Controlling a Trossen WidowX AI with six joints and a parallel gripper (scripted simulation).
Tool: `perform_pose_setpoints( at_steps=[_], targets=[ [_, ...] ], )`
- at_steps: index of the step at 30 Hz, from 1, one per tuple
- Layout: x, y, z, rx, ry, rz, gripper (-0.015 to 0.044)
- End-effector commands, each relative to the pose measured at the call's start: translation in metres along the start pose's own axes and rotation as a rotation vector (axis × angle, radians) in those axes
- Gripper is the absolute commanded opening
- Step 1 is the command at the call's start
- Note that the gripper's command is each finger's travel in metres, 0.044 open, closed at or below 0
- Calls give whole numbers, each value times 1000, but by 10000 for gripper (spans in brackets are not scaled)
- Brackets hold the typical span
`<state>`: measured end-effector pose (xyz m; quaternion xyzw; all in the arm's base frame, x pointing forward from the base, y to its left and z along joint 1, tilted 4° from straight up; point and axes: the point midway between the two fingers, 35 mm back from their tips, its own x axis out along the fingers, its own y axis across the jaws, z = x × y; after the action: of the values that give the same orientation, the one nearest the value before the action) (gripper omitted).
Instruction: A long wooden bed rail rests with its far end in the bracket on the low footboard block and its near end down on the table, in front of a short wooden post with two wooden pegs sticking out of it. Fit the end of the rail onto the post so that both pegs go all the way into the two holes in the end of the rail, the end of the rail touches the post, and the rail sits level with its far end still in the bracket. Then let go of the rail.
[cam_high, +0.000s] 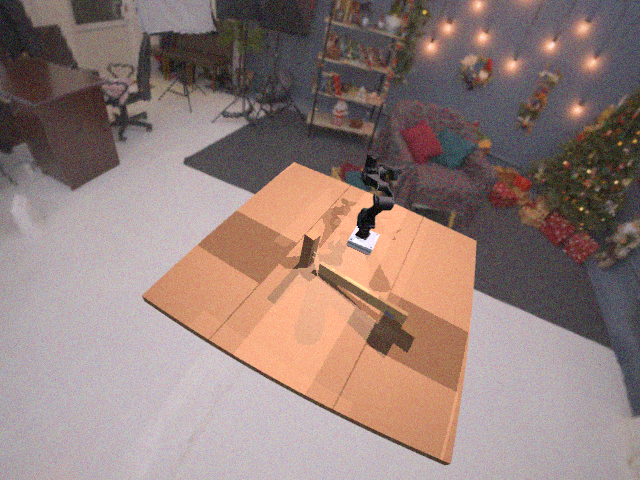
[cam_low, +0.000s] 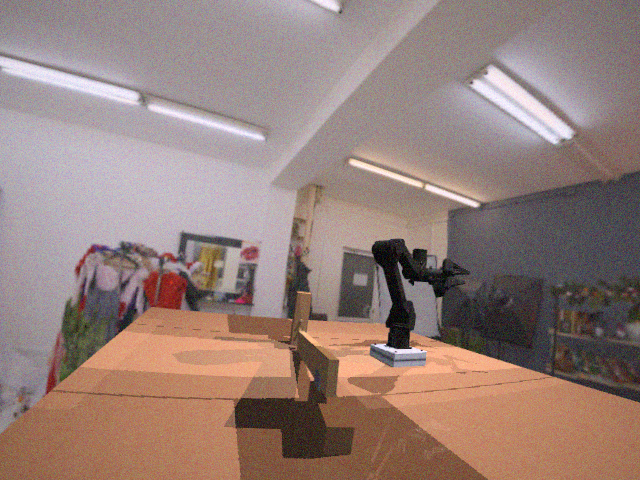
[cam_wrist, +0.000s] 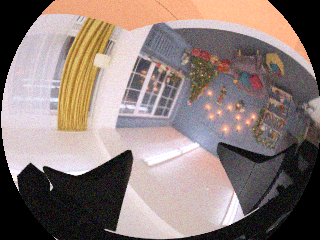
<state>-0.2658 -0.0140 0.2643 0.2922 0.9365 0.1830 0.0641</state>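
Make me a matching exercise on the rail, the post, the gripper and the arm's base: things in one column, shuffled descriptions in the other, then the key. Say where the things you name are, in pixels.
Things
1. Rail (cam_high: 356, 286) (cam_low: 318, 352)
2. Post (cam_high: 309, 250) (cam_low: 303, 311)
3. Gripper (cam_high: 386, 163) (cam_low: 465, 277) (cam_wrist: 176, 152)
4. Base (cam_high: 353, 242) (cam_low: 382, 350)

Descriptions
A. Open, with nothing between its fingers
B. White on top, a low slab
C. Long wooden plank, one end near the upright piece
D. Wooden, standing upright

Right pairs: 1-C, 2-D, 3-A, 4-B
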Motion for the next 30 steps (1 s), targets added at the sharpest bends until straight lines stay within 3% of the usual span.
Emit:
perform_pose_setpoints(
  at_steps=[1, 7, 15, 23, 30],
  targets=[
    [0, -1, 0, -5, 1, -4, 426],
    [-25, -42, -19, -244, 80, -190, 440],
    [-108, -115, -49, -750, 382, -534, 440],
    [-225, -158, -59, -1218, 875, -763, 440],
    [-339, -157, -50, -1535, 1443, -815, 440]
  ],
)
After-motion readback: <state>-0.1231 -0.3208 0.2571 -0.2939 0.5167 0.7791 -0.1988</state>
